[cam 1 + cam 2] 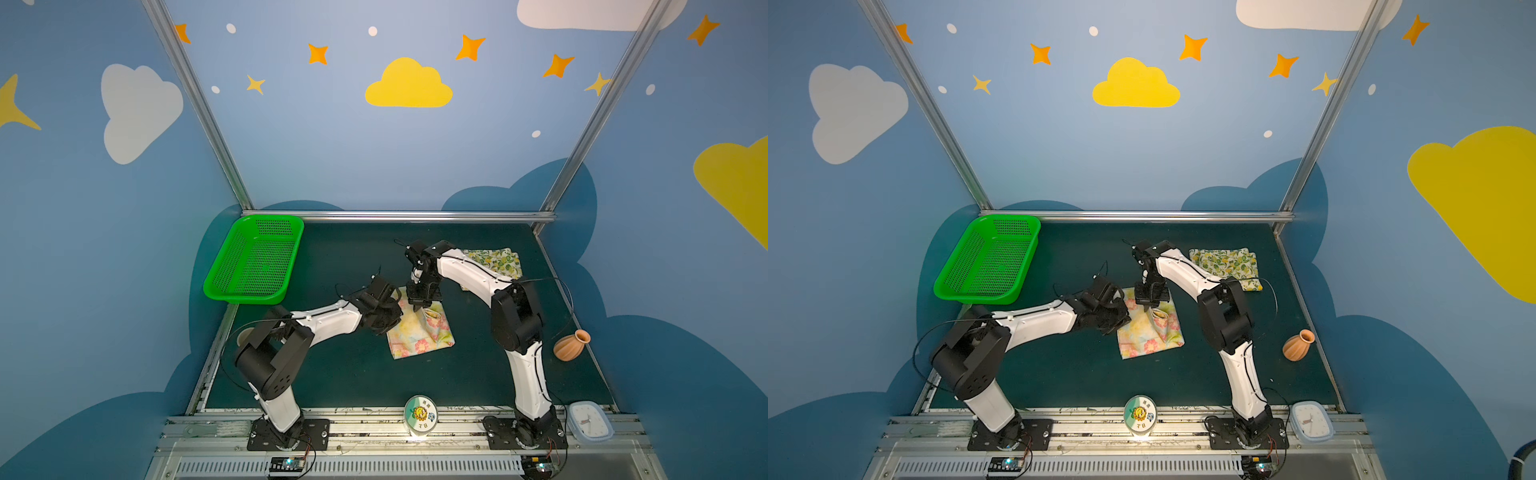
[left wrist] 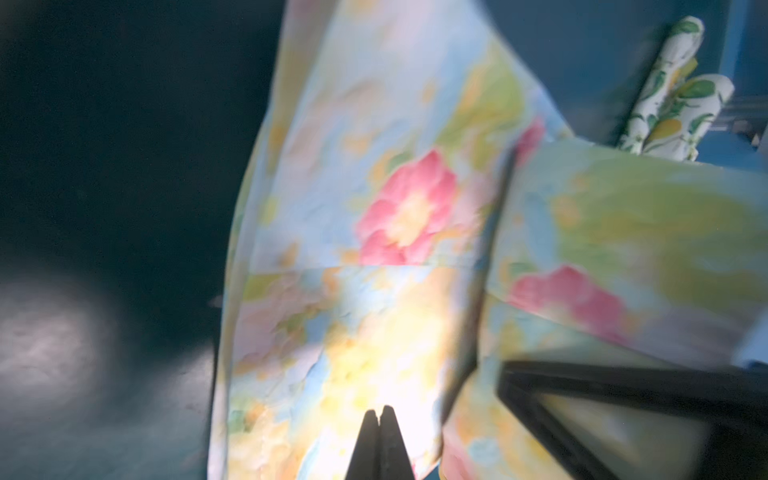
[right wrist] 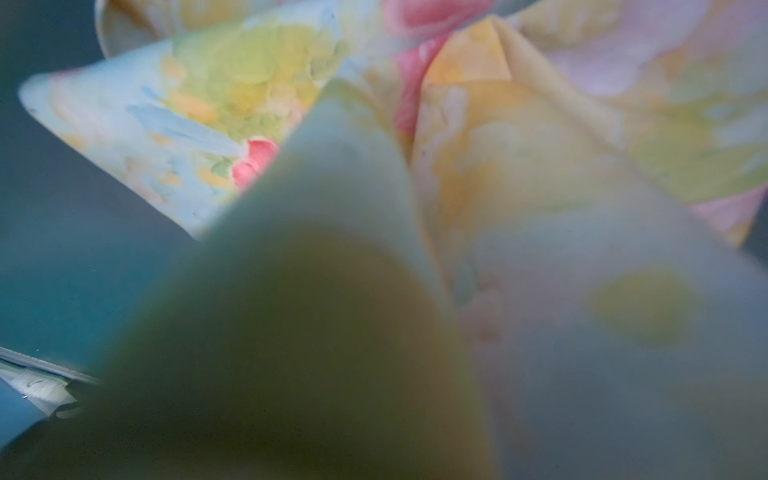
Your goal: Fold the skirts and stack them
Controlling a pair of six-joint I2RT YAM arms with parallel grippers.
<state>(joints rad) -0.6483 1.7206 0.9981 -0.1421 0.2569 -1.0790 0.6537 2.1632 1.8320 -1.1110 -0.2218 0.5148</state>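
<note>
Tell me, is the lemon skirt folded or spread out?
Folded. The lemon skirt lies as a small neat rectangle at the far right; the left wrist view shows its layered, rounded edges.

Both wrist views blurred; glare whitens the flowered skirt [image 2: 386, 345].

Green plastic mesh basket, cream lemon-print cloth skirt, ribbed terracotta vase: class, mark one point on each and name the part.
Green plastic mesh basket [image 1: 257, 268]: in a top view, bare mesh floor.
Cream lemon-print cloth skirt [image 1: 1229, 261]: in a top view, printed upper face.
Ribbed terracotta vase [image 1: 568, 348]: in a top view, ribbed belly.
</note>
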